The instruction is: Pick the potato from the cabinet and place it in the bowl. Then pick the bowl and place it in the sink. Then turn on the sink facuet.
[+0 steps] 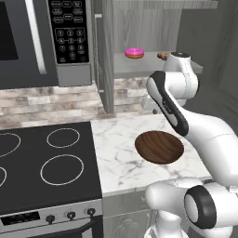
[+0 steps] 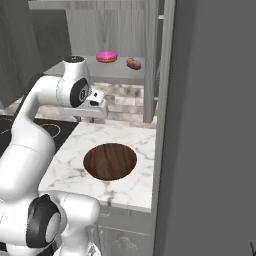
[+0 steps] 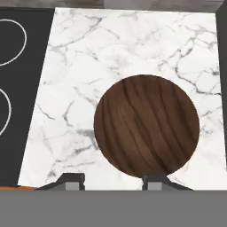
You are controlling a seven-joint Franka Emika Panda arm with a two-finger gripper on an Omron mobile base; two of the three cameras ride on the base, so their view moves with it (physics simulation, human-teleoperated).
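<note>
bowl (image 3: 146, 125): round, shallow, dark-brown wood grain; nothing lies in it. It sits flat on the white marble tabletop (image 3: 111, 48), right of centre in the hand view, lower centre in both base views.
bowl, other views: (image 1: 159, 147) in the left base view, clear of the arm; (image 2: 110, 160) in the right base view, around the middle of the tabletop.
cabinet (image 2: 85, 20): grey wood-grain, open, top centre of both base views. Its flat grey shelf (image 1: 135, 66) carries two things.
potato (image 2: 133, 63): small oblong tan-brown lump lying on the shelf, upper centre of the right base view, just right of the doughnut and apart from it. In the left base view it (image 1: 161, 55) shows only as a brown sliver at the arm's top joint.
doughnut (image 1: 134, 52): pink-frosted ring, flat on the shelf, upper centre of the frame; also (image 2: 106, 56).
hand (image 3: 113, 181): two dark fingertips at the bottom edge of the hand view, standing apart with bare marble and the bowl's near rim between them; nothing is gripped. It looks down on the bowl from above, not touching it.
arm (image 1: 200, 130): white, bent over the tabletop, its upper joint level with the shelf.
stove (image 1: 46, 162): black top with white burner rings, left of the tabletop, touching its edge; a strip shows at the left of the hand view.
microwave (image 1: 42, 37): dark, with keypad, upper left of the left base view, beside the cabinet.
</note>
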